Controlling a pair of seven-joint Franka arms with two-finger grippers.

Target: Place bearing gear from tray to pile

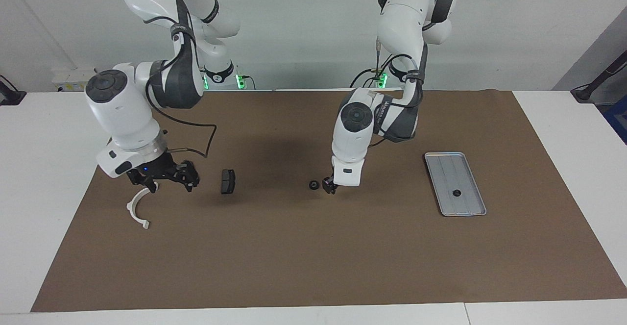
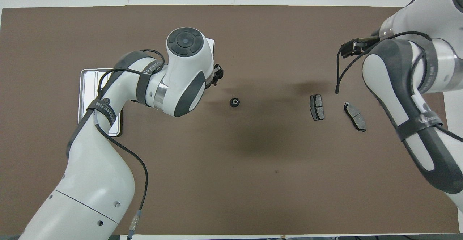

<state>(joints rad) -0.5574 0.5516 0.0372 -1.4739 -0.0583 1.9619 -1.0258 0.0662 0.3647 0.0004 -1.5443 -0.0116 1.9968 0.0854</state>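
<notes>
Now a small black ring-shaped bearing gear [image 1: 312,185] lies on the brown mat [image 1: 313,256] near the middle of the table, apart from any gripper; a second small black gear [image 1: 456,193] sits on the floor of the flat silver-grey metal tray [image 1: 473,212] toward the left arm's end. Just beside the first gear, on the tray's side of it, the left gripper [image 1: 329,187] hangs low over the mat; its fingers seem parted and hold nothing, though the wrist hides much of them. At the right arm's end the right gripper [image 1: 164,182] hovers with jaws spread wide and empty, high over bare mat, off to the side of the white semicircular plastic bracket [image 1: 137,211] and of one dark grey brake-pad-shaped piece [image 2: 355,116], which it hides in the facing view; the other dark grey pad [image 1: 228,181] lies beside it, toward the middle. Well apart from these parts, the gear on the mat rests between them and the tray.
</notes>
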